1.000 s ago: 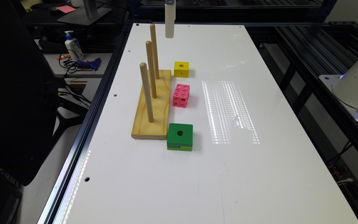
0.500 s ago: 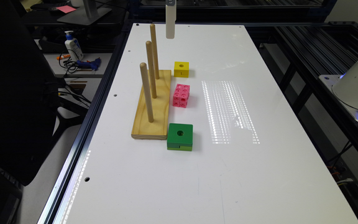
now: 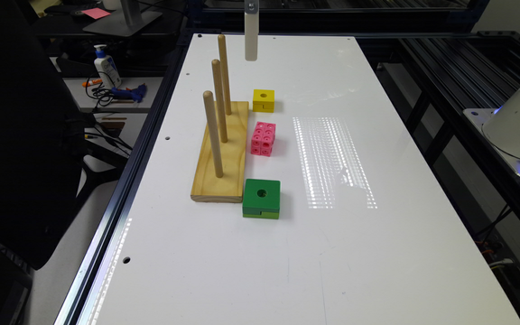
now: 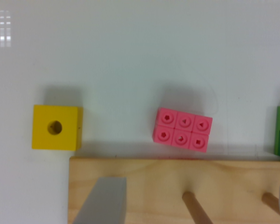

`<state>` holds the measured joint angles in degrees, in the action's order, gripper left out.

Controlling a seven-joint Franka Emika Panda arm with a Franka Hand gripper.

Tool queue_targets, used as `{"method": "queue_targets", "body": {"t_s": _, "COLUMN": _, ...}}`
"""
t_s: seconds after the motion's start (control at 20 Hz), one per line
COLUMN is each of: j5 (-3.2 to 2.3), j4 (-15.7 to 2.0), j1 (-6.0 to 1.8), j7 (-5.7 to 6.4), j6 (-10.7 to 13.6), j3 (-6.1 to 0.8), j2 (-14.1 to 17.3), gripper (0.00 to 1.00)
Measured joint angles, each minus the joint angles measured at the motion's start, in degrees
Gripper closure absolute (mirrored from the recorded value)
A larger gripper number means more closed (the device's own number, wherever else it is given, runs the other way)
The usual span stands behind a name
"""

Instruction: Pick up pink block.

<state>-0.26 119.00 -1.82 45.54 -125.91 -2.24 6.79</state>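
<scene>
The pink block (image 3: 263, 138) lies on the white table beside the wooden peg base (image 3: 224, 153), between the yellow block (image 3: 263, 99) and the green block (image 3: 262, 198). My gripper (image 3: 251, 54) hangs high over the far end of the table, well above and beyond the pink block. Seen from the wrist, the pink block (image 4: 182, 129) rests just off the base's edge (image 4: 144, 172), slightly skewed to it. My gripper (image 4: 196, 183) is open with nothing held, one grey finger (image 4: 105, 200) showing over the base and the other at the frame's edge.
Three upright wooden pegs (image 3: 219, 101) rise from the base, close to the pink block. The table (image 3: 332, 253) has free room on the exterior view's right. A dark chair (image 3: 20, 135) and a cluttered shelf stand off the table on the exterior view's left.
</scene>
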Motion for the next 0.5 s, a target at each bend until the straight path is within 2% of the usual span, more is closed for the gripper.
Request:
{"method": "queue_targets", "body": {"t_s": 0.15, "j5": 0.0, "j4": 1.17, "j1": 0.0, "j7": 0.01, "j6": 0.0, "j3": -0.12, "j2": -0.86, "gripper": 0.0}}
{"method": "queue_targets", "body": {"t_s": 0.5, "j5": 0.0, "j4": 5.33, "j1": -0.01, "j7": 0.01, "j6": -0.01, "j3": -0.18, "j2": -4.71, "gripper": 0.0}}
